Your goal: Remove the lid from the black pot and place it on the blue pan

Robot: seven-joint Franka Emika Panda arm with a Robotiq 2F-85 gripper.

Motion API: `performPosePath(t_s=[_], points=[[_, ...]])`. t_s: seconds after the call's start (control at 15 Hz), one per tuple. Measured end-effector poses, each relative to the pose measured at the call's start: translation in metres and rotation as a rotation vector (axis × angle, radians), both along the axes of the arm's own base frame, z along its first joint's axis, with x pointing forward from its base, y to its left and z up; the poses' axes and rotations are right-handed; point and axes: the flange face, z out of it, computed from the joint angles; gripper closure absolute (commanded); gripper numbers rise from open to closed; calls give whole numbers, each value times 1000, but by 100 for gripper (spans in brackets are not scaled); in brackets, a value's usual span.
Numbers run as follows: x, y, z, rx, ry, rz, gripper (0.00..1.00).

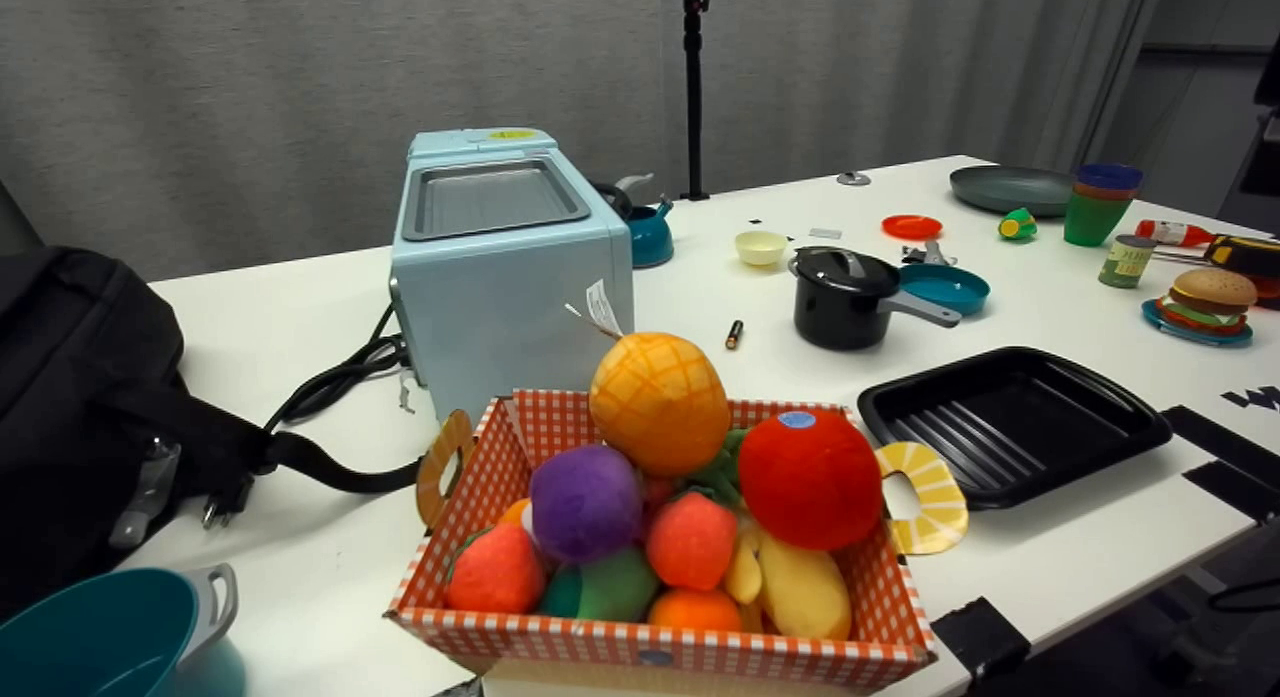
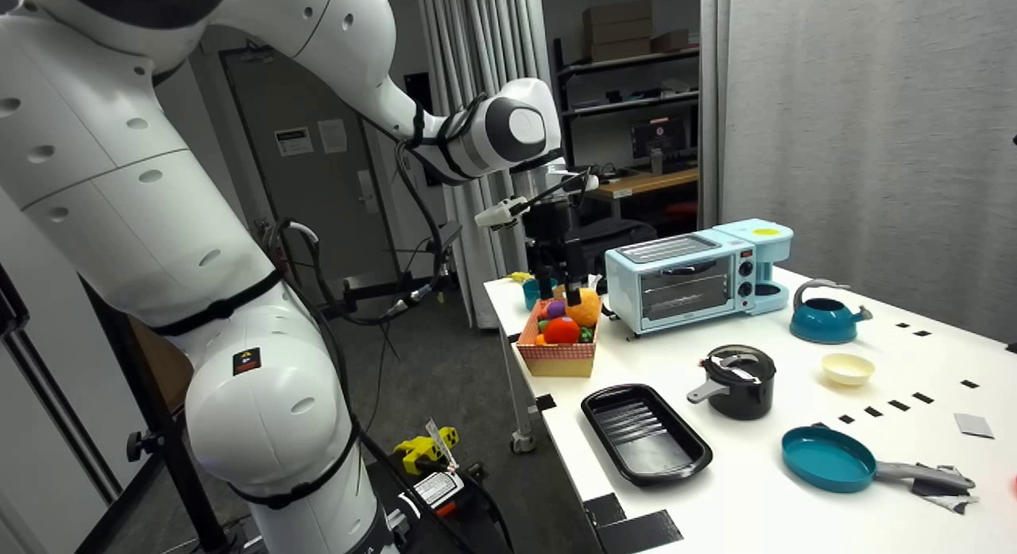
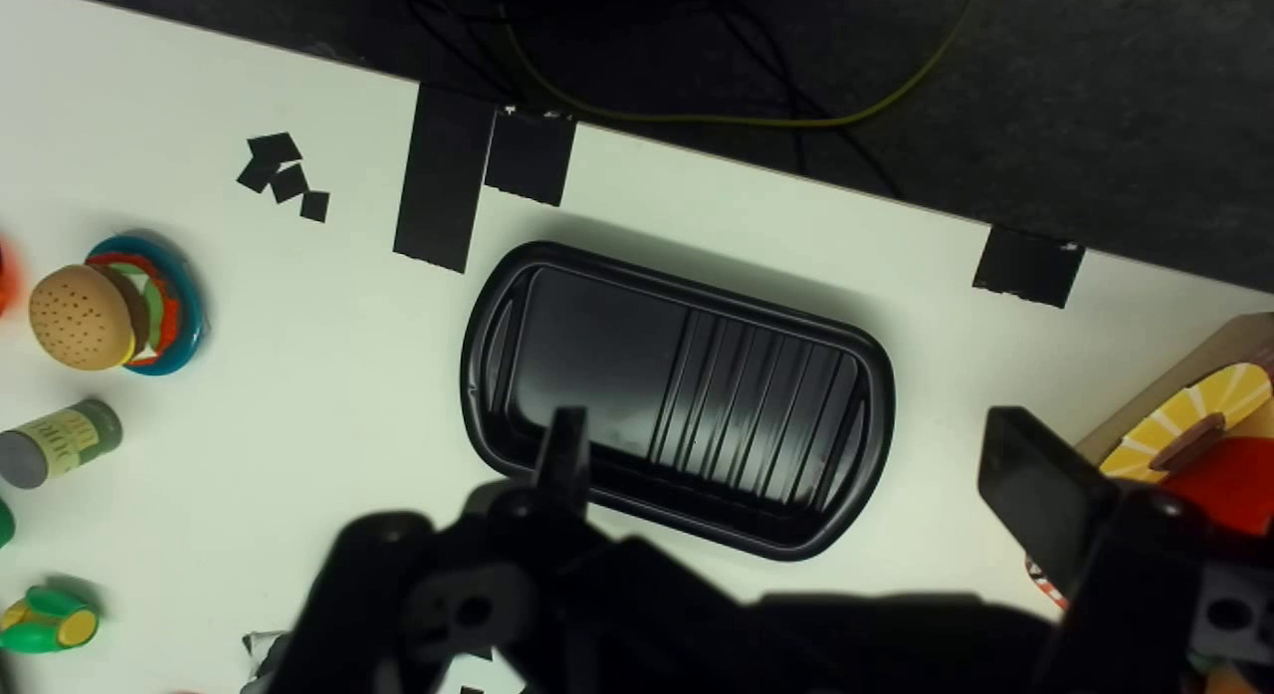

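Note:
The dark lid with its grey top grip sits on the black pot. The lid and pot also show in an exterior view, the pot's grey handle pointing toward the black tray. The blue pan stands beside the pot; in an exterior view the teal pan shows its grey handle. My gripper hangs high, away from the pot. In the wrist view the gripper is wide open and empty above the table. Lid and pot are out of the wrist view.
A black ridged tray lies below the gripper. A checkered basket of plush fruit and a light-blue toaster oven stand near the pot. A kettle, a pale bowl, a toy burger and cups are also on the table.

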Motion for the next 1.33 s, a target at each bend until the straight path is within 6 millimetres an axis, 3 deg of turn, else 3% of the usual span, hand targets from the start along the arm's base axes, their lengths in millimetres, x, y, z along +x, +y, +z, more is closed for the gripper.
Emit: performPosePath(t_s=[0.4,0.67,1.07,1.2,1.33], points=[[0,-2,0,2,1,-3,0],[10,-28,-1,0,5,-43,0],[52,-94,-18,61,2,-52,0],[71,-98,-32,97,-6,-12,0],[87,-85,-46,131,-13,30,0]])
